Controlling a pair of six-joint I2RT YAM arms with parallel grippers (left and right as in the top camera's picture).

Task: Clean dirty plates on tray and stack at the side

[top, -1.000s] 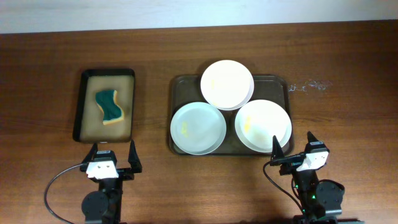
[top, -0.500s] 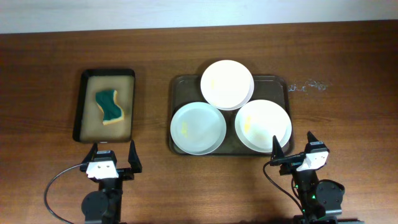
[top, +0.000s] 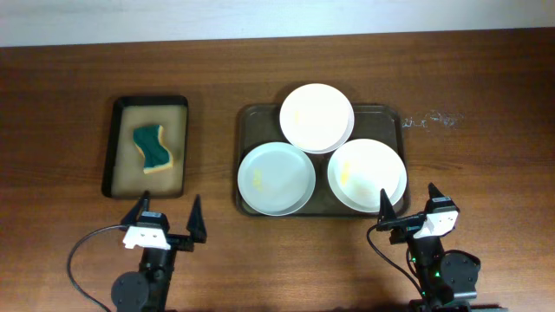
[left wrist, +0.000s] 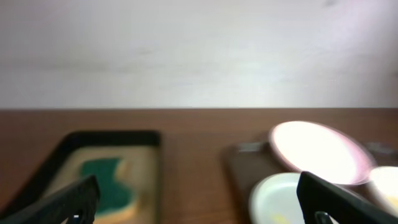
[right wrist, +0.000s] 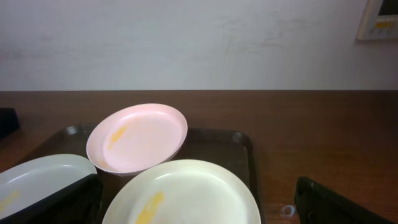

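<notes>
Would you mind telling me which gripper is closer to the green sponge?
Left. In the overhead view the left gripper sits open just below the sponge, while the right gripper is far to the sponge's right, beyond the tray.

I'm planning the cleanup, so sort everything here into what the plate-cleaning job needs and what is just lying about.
For the job:
- back plate, front-left plate and front-right plate, all on the tray
- sponge, likely the cleaning tool, in the small black tray

Just lying about:
- small clear scrap right of the tray, too small to identify
</notes>
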